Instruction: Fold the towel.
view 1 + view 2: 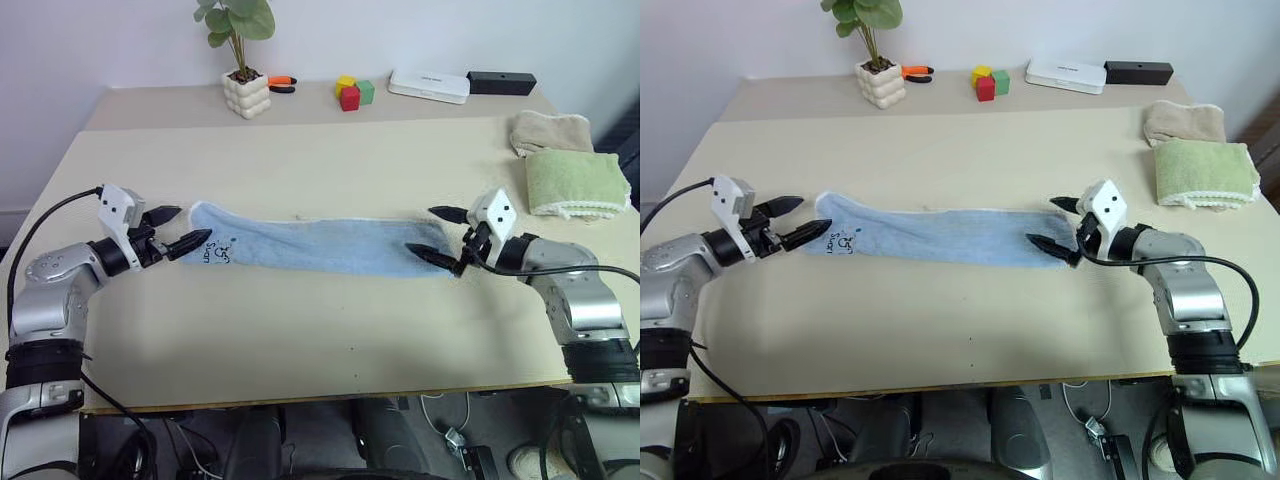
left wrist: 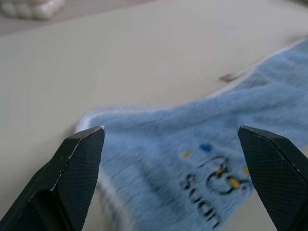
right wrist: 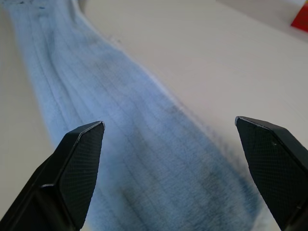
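Left eye view shows a beige table point(image 1: 300, 330) running from the near edge to the far wall. Along its middle, parallel to the near edge, the light blue towel point(image 1: 310, 245) lies folded into 1 long narrow strip, with a small dark printed motif at the end nearest the left edge and a whitish hem along its far side.

At the strip's left end the left gripper point(image 1: 177, 229) points along the table toward the towel with its 2 black fingers spread wide; the lower fingertip sits right at the towel's end, the upper one just off its corner, and nothing is clamped between them. In the left wrist view those fingers point(image 2: 77, 163) stand well apart, with the printed end of the cloth between them.

At the strip's right end the right gripper point(image 1: 428, 234) is likewise spread wide and holds nothing; 1 fingertip lies over the towel's end, the other beyond its far side.

Near the right edge lies a green folded towel point(image 1: 575, 180), with a beige folded towel point(image 1: 548, 130) just behind it. Along the far edge stand a white box point(image 1: 428, 86), a black box point(image 1: 501, 82), a potted plant point(image 1: 245, 92), 3 coloured blocks point(image 1: 352, 93) and a small orange-handled tool point(image 1: 281, 82).
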Tool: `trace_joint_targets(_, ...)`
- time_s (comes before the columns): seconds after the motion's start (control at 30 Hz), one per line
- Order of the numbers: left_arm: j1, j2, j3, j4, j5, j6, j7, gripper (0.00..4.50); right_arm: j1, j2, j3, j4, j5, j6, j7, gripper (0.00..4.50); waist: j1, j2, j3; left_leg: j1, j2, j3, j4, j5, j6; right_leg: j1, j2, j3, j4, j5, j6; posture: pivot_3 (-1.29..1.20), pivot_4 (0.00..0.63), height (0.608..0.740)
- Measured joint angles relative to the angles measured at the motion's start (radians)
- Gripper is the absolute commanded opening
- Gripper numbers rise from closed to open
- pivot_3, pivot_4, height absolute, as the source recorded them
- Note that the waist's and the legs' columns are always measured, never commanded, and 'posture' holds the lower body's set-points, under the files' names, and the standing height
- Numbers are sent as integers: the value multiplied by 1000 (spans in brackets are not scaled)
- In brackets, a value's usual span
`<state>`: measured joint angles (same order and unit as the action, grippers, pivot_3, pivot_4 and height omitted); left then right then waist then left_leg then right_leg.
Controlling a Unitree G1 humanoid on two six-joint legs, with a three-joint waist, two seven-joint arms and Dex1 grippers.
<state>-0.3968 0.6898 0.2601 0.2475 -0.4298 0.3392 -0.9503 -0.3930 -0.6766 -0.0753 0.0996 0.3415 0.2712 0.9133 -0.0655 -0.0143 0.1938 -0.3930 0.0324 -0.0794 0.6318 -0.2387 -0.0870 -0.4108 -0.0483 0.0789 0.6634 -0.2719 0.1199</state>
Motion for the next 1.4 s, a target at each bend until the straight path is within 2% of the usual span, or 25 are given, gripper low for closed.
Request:
trace_joint_targets(0.13, -12, -66, 41, -63, -78, 91, 92, 4500, -7, 121, -88, -65, 65, 109, -173, 4450, -5, 0, 0, 2, 1, 0, -1, 0, 0, 2, 1, 0, -1, 0, 0, 0, 150, 740)
trace_joint_targets(0.23, 0, -90, 40, -145, -111, 142, 130, 4500, 55, 169, -92, -180, 115, 170, -218, 4450, -1, 0, 0, 1, 0, -1, -2, 0, 1, 1, 1, 0, -2, -1, 0, 0, 150, 740)
trace_joint_targets(0.47, 38, -76, 25, -196, -128, 196, 110, 4500, 174, 44, -102, -298, 136, 203, -138, 4450, 11, 0, 0, 2, 0, 0, -1, -1, 1, 3, 1, 0, -3, -1, 0, 0, 150, 740)
trace_joint_targets(0.6, 41, -73, 15, -214, -128, 202, 105, 4500, 269, 37, -157, -323, 169, 236, -153, 4450, 19, -1, 0, 1, 0, 0, -2, -1, 1, 3, 1, 0, -5, -1, 0, 0, 150, 740)
trace_joint_targets(0.8, 114, -61, 8, -248, -136, 213, 85, 4500, 497, 44, -285, -409, 252, 318, -197, 4450, 23, -1, 0, 1, 0, 0, -1, -1, 2, 4, 0, 0, -7, -1, 0, 0, 150, 740)
trace_joint_targets(0.97, 115, -61, -4, -273, -152, 221, 50, 4500, 527, 103, -332, -459, 292, 360, -291, 4450, 20, -1, 0, 2, 1, 0, -2, -1, 2, 4, 1, 0, -8, -2, -2, 0, 150, 740)
trace_joint_targets(1.13, 88, -67, -21, -260, -142, 189, 43, 4500, 397, 134, -330, -462, 247, 301, -390, 4450, 22, -1, 0, 2, 1, 0, -2, -1, 2, 4, 1, 1, -8, -1, -1, 0, 150, 740)
trace_joint_targets(1.17, 52, -81, -20, -240, -138, 191, 70, 4260, 346, 136, -316, -459, 227, 293, -413, 4482, 23, -1, 0, 1, 0, 0, -2, -1, 2, 4, 1, 0, -8, -1, 0, 0, 150, 740)
trace_joint_targets(1.23, -24, -127, -19, -214, -138, 203, 135, 3643, 250, 160, -249, -458, 197, 286, -446, 3916, 23, -1, -1, 1, 0, 0, -1, -1, 2, 5, 1, 0, -10, -1, 0, 0, 150, 740)
trace_joint_targets(1.27, -53, -151, -28, -212, -131, 204, 169, 3122, 211, 181, -197, -459, 174, 282, -460, 3582, 22, -1, -1, 1, 0, 0, -2, -1, 2, 5, 1, 0, -10, 0, 0, 0, 150, 740)
trace_joint_targets(1.4, -89, -214, -89, -201, -47, 174, 280, 1033, 138, 279, -22, -431, 71, 247, -517, 1526, 20, -1, -1, 1, 0, 0, -3, -3, 4, 5, 1, 0, -12, 0, 1, 0, 150, 740)
